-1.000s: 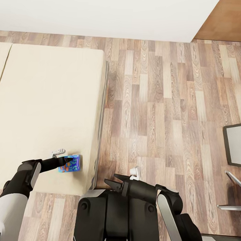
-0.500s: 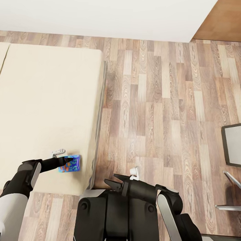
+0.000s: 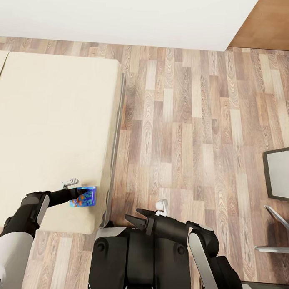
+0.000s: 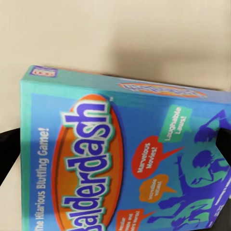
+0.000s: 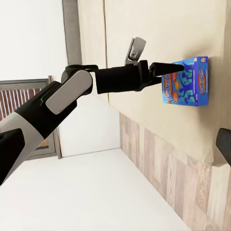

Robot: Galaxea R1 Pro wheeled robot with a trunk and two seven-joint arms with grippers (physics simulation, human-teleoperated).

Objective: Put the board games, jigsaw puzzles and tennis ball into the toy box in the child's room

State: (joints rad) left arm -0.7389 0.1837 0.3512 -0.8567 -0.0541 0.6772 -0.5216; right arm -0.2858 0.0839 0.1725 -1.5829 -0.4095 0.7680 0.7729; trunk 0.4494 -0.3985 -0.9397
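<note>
A blue board game (image 3: 85,197) with an orange "Balderdash" logo is held just above the bed's beige mattress (image 3: 53,129), close to its near right corner. My left gripper (image 3: 79,194) is shut on it, with a dark finger at each side of the box (image 4: 120,163) in the left wrist view. The right wrist view shows the same box (image 5: 188,82) upright at the end of my left gripper (image 5: 168,69), against the mattress (image 5: 159,29). My right gripper (image 3: 133,217) hangs open over the floor in front of my trunk, holding nothing.
Wood-plank floor (image 3: 186,129) stretches to the right of the bed. A dark-framed grey panel (image 3: 281,174) and thin metal legs (image 3: 274,232) stand at the right edge. A white wall (image 3: 124,14) runs along the far side, with a brown opening (image 3: 269,24) at the top right.
The whole picture has shifted: the bed has slid left in it, so the camera moved. The held board game keeps its place in my left gripper and lies nearer the mattress's right edge.
</note>
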